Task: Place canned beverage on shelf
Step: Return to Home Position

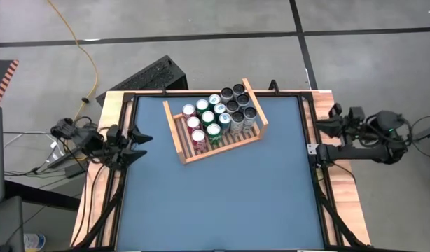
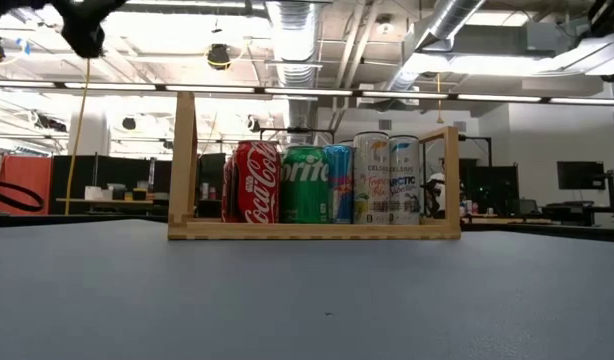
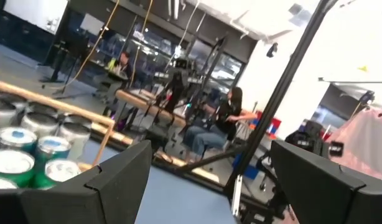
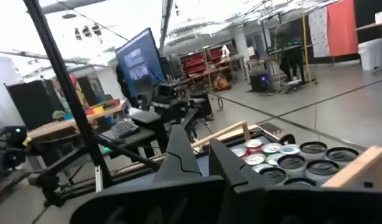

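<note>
Left claw [image 1: 143, 145]: at the left edge of the counter [image 1: 222, 203], fingers spread wide, holding nothing, well apart from the load.

Shelf [image 1: 220, 150]: far-middle of the counter, skewed to its edges. It holds upright red-white cans [image 1: 194, 122] at its left, green cans [image 1: 209, 117] next, and dark-topped cans [image 1: 238, 103] at its right, packed in rows.

Right claw [image 4: 200, 152]: off the right edge, fingers together, empty.

Risk, as I judge it: low. A wide swing while parking could clip a side board and shove the rows askew.

Around: a keyboard [image 1: 148, 75] lies beyond the left edge and a yellow cable [image 1: 89, 66] runs on the floor. Nothing stands between either claw and its rest.
</note>
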Available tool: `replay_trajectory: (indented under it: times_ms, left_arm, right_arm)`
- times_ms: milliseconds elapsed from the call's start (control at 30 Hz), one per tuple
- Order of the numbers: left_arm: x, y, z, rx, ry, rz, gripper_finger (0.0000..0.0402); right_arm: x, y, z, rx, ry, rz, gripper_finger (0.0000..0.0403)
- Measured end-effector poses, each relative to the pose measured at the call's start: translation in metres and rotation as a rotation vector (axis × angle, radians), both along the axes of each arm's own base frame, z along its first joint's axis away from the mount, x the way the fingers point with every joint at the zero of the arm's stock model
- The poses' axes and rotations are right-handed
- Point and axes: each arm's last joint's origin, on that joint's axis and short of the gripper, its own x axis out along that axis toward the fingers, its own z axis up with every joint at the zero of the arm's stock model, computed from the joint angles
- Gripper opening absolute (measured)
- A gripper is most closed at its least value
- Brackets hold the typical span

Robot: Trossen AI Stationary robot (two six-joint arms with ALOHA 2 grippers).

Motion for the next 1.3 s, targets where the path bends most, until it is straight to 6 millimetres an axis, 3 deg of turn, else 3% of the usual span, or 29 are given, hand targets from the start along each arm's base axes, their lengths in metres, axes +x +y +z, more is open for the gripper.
replay_trajectory:
  times_ms: [167, 400, 667, 933, 1300]
  left_arm:
    - [0.009, -0.005, -0.032, 0.008, -0.015, 0.003, 0.0316]
    - [0.015, -0.011, -0.060, 0.002, -0.056, -0.073, 0.0316]
    - [0.016, -0.011, -0.062, 0.051, -0.034, -0.057, 0.0316]
    - [0.018, -0.013, -0.067, 0.141, 0.013, -0.051, 0.0316]
    - [0.022, -0.015, -0.085, 0.153, 0.190, -0.090, 0.0316]
  right_arm:
    - [0.025, 0.001, -0.018, -0.006, -0.001, 0.008, 0.0000]
    - [0.047, 0.001, -0.041, 0.011, 0.013, 0.033, 0.0000]
    - [0.077, 0.004, -0.077, 0.000, -0.037, 0.123, 0.0000]
    - [0.104, 0.013, -0.136, -0.002, -0.118, 0.239, 0.0000]
    - [0.104, 0.019, -0.142, -0.084, -0.073, 0.230, 0.0000]
